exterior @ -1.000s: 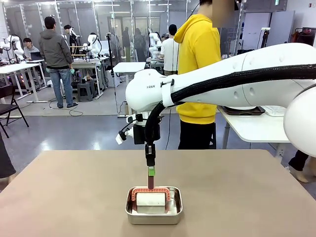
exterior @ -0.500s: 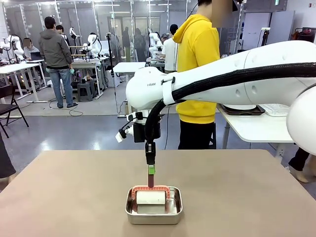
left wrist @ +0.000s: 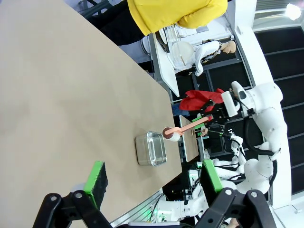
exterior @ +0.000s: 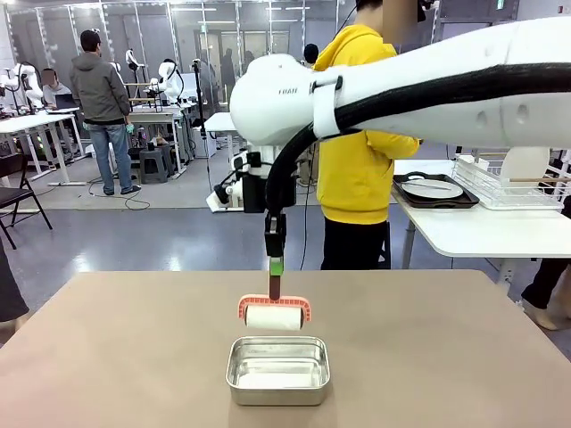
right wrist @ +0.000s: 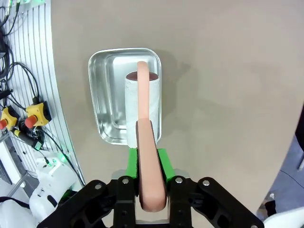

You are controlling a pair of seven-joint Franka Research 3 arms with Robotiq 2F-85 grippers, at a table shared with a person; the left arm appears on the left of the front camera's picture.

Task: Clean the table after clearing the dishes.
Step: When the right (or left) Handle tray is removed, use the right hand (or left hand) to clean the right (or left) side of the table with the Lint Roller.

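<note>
Right gripper (exterior: 275, 267) clamps the pink handle of a roller (exterior: 275, 317), which hangs above a bare steel pan (exterior: 278, 395) on the tan worktop (exterior: 116, 357). Left gripper (left wrist: 153, 179) gapes wide, empty. A white plate (exterior: 434, 188) lies on a tray (exterior: 406, 198) on the side table (exterior: 482, 232).

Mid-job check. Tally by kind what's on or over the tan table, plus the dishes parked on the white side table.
Steel pan: 1
Lint roller, held by right end effector: 1
White plate: 2
Black tray: 1
Total: 5
</note>
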